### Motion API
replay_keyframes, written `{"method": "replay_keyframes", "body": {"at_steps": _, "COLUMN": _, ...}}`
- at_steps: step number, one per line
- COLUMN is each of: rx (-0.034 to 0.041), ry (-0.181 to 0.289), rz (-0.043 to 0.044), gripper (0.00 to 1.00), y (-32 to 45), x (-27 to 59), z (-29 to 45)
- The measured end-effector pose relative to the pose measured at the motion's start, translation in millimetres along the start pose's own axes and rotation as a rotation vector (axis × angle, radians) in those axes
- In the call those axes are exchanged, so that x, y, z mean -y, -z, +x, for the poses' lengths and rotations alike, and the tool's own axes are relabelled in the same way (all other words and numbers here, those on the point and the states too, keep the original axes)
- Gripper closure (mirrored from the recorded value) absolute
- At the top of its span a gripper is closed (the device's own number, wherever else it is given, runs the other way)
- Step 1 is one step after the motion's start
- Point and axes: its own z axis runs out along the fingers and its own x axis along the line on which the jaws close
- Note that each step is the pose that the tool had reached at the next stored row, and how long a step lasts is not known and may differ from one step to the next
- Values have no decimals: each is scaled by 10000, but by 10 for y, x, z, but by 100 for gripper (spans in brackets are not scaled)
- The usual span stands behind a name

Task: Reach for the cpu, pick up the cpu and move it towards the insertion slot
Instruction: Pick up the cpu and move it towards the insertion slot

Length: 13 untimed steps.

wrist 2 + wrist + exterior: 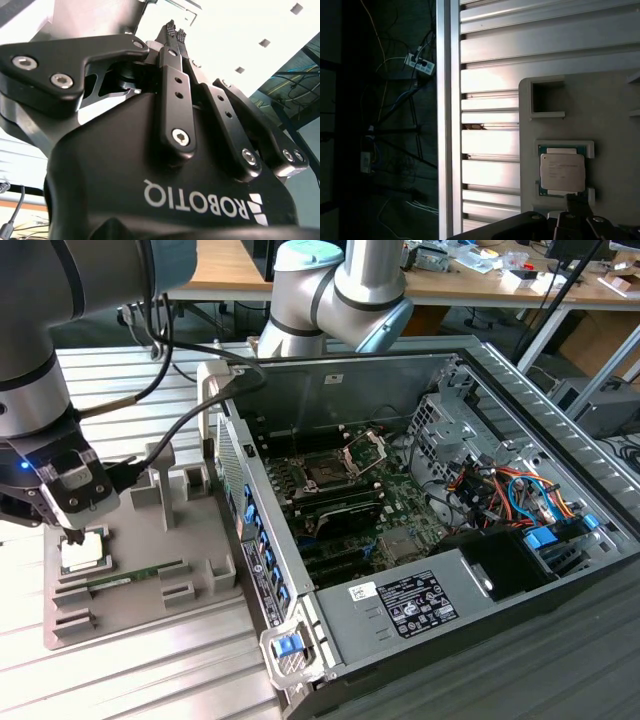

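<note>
While flat in its recess (591,148), the cpu (562,172) silvery-side up.

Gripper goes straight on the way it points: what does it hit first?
Probably the cpu, lying in its grey tray right below the gripper; depth is unclear, so it may catch the tray rim instead.

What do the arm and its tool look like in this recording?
Silver-grey tubular arm with pale blue joint caps and a black cable trailing from it. The tool is matte black: jointed bars, silver screws, white lettering.
</note>
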Motion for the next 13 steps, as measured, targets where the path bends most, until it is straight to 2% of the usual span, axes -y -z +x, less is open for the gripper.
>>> {"method": "replay_keyframes", "body": {"at_steps": 13, "rx": 0, "ry": -1, "rz": 5, "gripper": 90, "y": -38, "x": 0, "z": -49}}
